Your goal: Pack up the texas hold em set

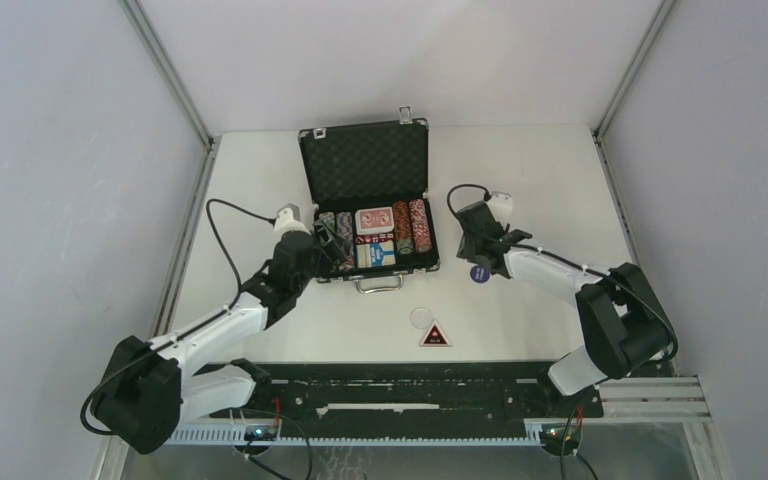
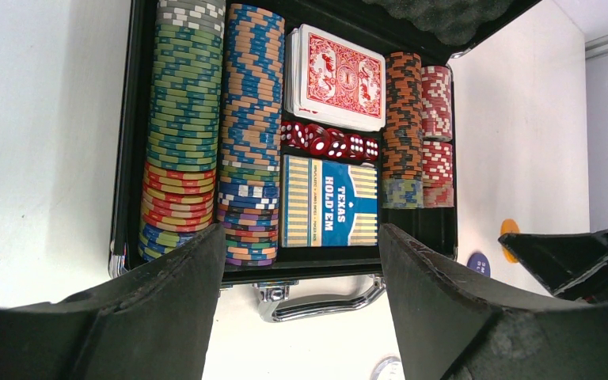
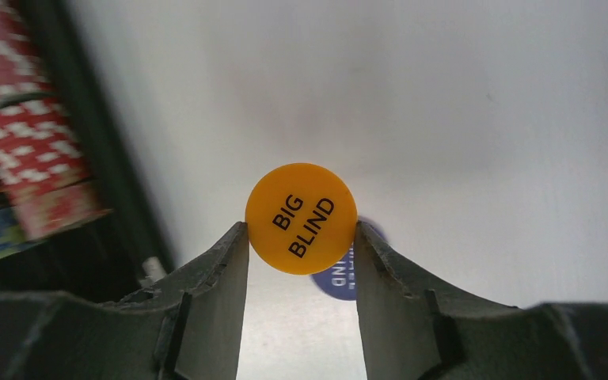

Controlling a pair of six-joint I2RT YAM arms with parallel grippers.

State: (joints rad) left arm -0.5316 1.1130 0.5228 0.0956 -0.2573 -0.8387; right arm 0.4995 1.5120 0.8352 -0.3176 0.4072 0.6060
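Note:
The black briefcase (image 1: pixel 365 160) lies open at the table's middle, its foam lid up. In its tray sit rows of poker chips (image 2: pixel 182 119), a red deck (image 2: pixel 340 75), red dice (image 2: pixel 328 141) and a blue Texas Hold'em card box (image 2: pixel 332 202). My left gripper (image 2: pixel 302 237) hovers open over the case's left end, above the chip rows, with nothing between its fingers. To the right of the case, my right gripper (image 3: pixel 301 237) is shut on an orange "BIG BLIND" token (image 3: pixel 301 218). A blue token (image 3: pixel 340 277) lies on the table just beneath it.
A pale round token (image 1: pixel 421 318) and a red triangular marker (image 1: pixel 435 336) lie on the table in front of the case. Grey walls close in the table on the left, right and back.

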